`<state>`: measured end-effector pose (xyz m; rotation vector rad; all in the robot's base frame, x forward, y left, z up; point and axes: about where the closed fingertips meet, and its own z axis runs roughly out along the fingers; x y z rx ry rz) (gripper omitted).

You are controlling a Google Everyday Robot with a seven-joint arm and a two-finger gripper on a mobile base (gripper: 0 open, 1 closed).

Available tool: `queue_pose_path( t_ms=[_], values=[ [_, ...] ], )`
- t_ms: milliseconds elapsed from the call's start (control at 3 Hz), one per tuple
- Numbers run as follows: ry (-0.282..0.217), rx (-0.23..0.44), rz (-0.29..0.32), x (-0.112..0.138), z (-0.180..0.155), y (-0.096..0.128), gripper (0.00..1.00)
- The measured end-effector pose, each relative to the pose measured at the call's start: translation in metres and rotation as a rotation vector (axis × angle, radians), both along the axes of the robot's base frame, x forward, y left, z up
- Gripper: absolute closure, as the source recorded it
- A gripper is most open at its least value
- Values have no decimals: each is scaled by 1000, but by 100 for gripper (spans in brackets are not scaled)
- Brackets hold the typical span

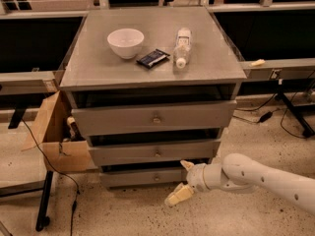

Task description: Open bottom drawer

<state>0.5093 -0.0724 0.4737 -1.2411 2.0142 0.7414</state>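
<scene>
The bottom drawer (pixel 133 177) is the narrowest grey front, lowest in the grey cabinet (pixel 152 68), with a small brass knob (pixel 156 178) at its centre. It looks shut or nearly shut. My gripper (pixel 182 181) is on the white arm reaching in from the right, just right of the knob and in front of the drawer's right end. It is open, with one tan finger (pixel 186 164) up by the drawer's top edge and the other finger (pixel 178 195) low near the floor. It holds nothing.
The mid-sized drawer (pixel 155 152) and the tallest drawer (pixel 155 118) sit above. On the cabinet top lie a white bowl (pixel 125 42), a dark packet (pixel 152 58) and a clear bottle (pixel 182 47). A cardboard box (pixel 54 136) stands at the left. Cables lie on the floor.
</scene>
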Motion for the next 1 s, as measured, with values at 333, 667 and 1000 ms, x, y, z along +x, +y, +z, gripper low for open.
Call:
queue_pose_path(
  t_ms=[333, 667, 1000],
  values=[
    [0, 0, 0, 0, 0, 0, 0],
    [-2, -43, 0, 14, -20, -1, 0],
    [2, -83, 9, 39, -61, -5, 0]
  ],
)
